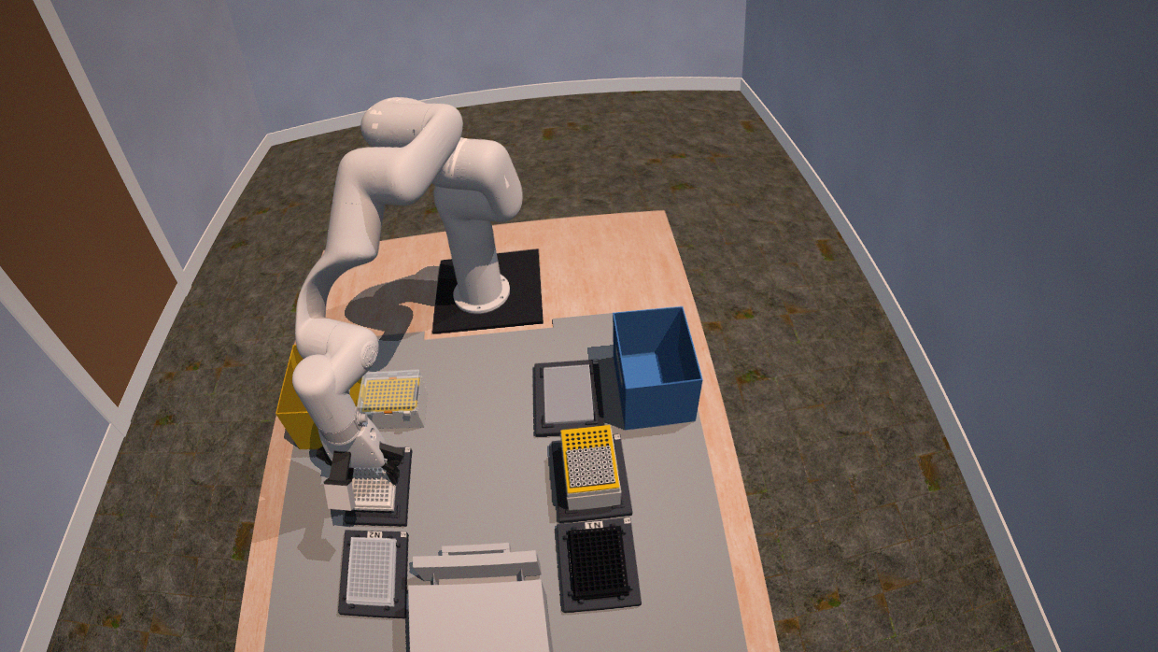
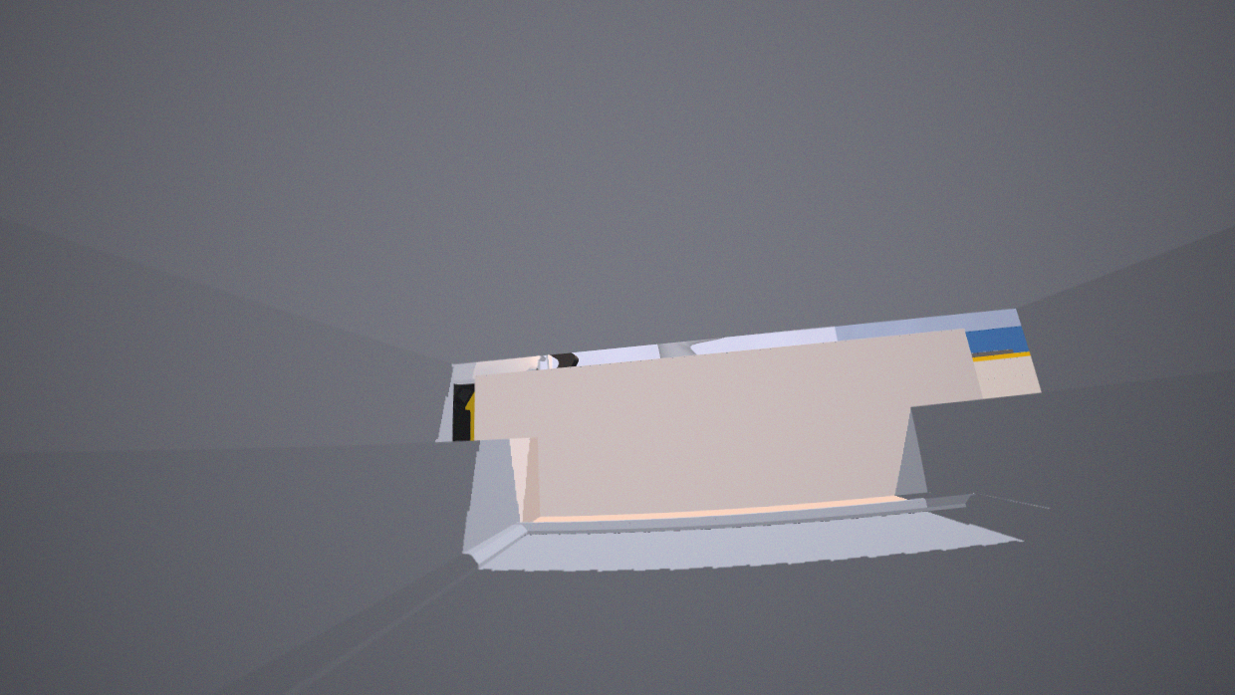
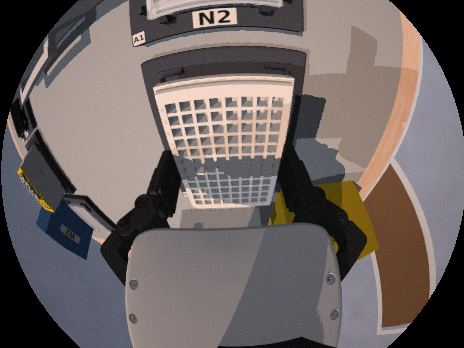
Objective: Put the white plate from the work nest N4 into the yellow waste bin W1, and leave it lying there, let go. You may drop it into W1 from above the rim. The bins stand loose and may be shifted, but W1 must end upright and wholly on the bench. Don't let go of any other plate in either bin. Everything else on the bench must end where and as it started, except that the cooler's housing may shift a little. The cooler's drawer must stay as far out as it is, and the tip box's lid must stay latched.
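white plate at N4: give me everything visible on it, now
The white plate is a rectangular well plate, matte white like plastic, with a square-celled grid of open wells. It lies flat, still over its dark nest, next to nest N2. The gripper is closed on it: dark fingers press its two long sides at the end nearer the arm. The gripper's shadow falls across that end. Whether it has lifted off the nest cannot be told.

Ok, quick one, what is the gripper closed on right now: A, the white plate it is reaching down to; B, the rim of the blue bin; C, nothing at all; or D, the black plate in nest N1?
A: in the wrist view the gripper has its dark fingers on both long sides of the white plate, clamped on it, far from the blue bin.
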Robot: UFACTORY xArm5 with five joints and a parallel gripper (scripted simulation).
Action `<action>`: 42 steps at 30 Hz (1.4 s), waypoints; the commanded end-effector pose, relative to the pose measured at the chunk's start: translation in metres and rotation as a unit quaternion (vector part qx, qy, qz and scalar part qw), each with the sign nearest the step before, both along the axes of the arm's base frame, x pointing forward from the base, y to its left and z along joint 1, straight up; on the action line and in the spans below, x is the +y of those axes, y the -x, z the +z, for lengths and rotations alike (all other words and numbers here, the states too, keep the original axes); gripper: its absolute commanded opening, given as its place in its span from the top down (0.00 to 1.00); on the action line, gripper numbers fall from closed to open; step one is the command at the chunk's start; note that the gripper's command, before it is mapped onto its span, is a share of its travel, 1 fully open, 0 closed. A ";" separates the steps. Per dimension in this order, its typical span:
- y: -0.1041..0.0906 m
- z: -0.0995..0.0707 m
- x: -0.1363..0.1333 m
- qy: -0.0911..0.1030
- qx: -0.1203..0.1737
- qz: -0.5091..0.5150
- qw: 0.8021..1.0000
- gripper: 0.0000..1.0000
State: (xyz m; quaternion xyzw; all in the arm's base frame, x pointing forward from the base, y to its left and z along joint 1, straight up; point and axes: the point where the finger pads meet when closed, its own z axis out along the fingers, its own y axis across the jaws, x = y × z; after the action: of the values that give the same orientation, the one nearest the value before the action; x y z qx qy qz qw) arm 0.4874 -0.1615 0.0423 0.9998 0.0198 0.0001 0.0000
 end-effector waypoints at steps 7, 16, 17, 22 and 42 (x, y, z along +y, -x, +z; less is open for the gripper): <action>-0.001 0.007 0.000 0.001 -0.002 0.000 1.000 1.00; -0.001 0.011 0.000 0.001 -0.002 0.000 1.000 1.00; -0.001 0.011 0.000 0.001 -0.002 0.000 1.000 1.00; -0.001 0.017 0.000 0.001 -0.002 0.000 1.000 1.00; -0.001 0.047 0.000 0.001 -0.002 0.000 1.000 1.00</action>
State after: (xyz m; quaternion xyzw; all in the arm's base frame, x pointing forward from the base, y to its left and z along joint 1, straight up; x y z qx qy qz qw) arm 0.4874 -0.1614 0.0837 0.9998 0.0198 -0.0001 0.0000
